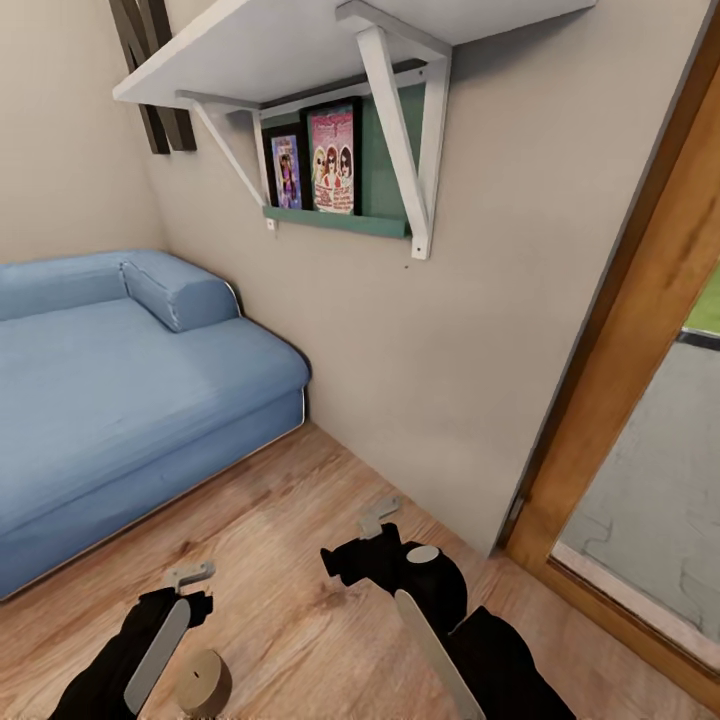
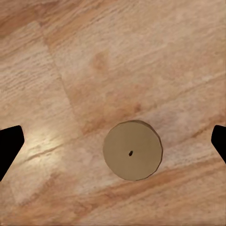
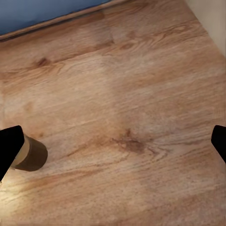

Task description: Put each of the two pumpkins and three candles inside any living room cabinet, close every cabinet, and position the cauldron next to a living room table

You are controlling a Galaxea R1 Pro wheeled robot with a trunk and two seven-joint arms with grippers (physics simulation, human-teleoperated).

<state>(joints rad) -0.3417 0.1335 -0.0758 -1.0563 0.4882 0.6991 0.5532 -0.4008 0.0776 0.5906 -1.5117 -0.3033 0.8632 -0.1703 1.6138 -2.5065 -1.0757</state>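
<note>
One beige candle (image 1: 205,683) stands upright on the wooden floor near the bottom of the head view, just to the right of my left arm. My left gripper (image 1: 188,590) hangs above it, open. In the left wrist view the candle's round top (image 2: 133,150) with its small wick hole lies between the spread fingertips (image 2: 9,147). My right gripper (image 1: 375,530) is open over bare floor to the right. In its wrist view the candle (image 3: 32,154) stands beside one fingertip (image 3: 9,147). The pumpkins, cabinet, cauldron and table are out of view.
A blue sofa (image 1: 110,400) fills the left side, its edge close to my left arm. A wall with a white bracket shelf (image 1: 300,60) and framed pictures (image 1: 333,158) lies ahead. A wooden door frame (image 1: 620,370) stands at the right. Wooden floor (image 1: 290,520) stretches between them.
</note>
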